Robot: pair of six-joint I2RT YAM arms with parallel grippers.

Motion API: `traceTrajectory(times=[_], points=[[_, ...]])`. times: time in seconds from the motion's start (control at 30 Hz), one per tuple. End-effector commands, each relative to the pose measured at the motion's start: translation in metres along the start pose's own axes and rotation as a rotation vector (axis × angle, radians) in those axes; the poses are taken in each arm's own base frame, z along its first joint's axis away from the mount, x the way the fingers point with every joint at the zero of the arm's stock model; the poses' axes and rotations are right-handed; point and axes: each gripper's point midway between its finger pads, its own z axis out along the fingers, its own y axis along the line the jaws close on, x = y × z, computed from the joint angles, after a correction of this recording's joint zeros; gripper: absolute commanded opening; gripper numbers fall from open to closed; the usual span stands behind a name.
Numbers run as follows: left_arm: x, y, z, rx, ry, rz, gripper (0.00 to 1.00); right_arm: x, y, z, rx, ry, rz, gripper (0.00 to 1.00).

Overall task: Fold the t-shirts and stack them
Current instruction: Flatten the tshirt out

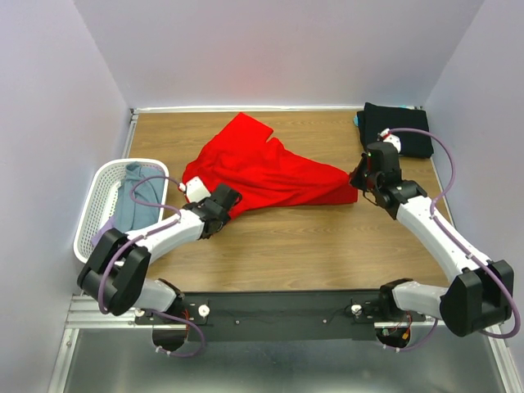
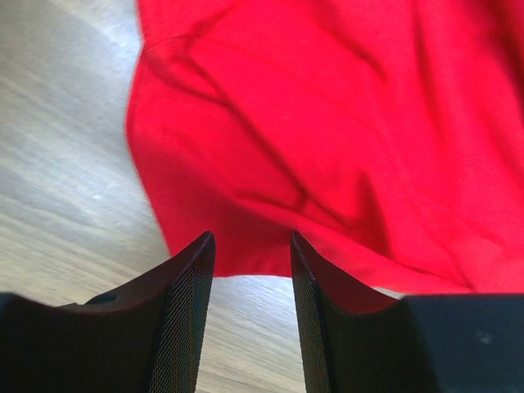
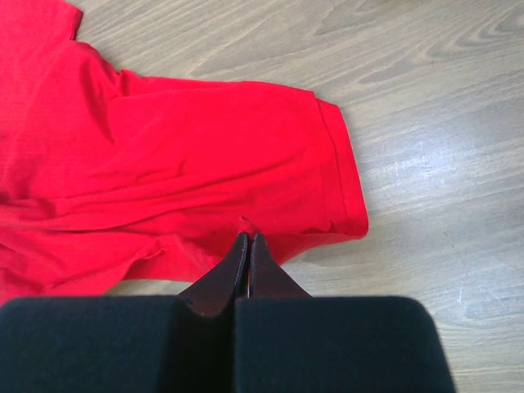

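So the right jaws are sitting pressed together, pinching a little pucker of cloth at the near edge of the red t-shirt (image 3: 188,164), close to its hemmed corner. The left jaws are standing apart with nothing between them, hovering low over the counter (image 2: 57,164) and pointing at the shirt's rumpled left edge, which is lying just past the tips. The shirt itself is lying bunched and creased across the middle of the counter, running between the two arms, not flat at all. A black t-shirt (image 1: 399,131) is sitting folded in the far right corner, looking like the start of the stack. A grey-blue t-shirt (image 1: 135,201) is waiting in the white basket (image 1: 92,214) at the left side.

My read: this is the spread-it-out step for the red one, and folding isn't happening yet. The next move is probably calling for the left jaws to be nudging forward onto that edge and closing on a single layer, then both arms pulling apart to flatten it. Grabbing a doubled-up layer would be messing up the fold.
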Motion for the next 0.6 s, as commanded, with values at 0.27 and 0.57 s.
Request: traceTrajectory(times=[0.27, 0.57], points=[[0.033, 0.015, 0.009, -0.052, 0.036, 0.063, 0.21, 0.008, 0.002, 0.007, -0.013, 0.028, -0.014, 0.01], [0.1, -0.038, -0.04, 0.138, 0.199, 0.158, 0.0, 0.011, 0.003, 0.01, -0.016, 0.04, -0.018, 0.01]])
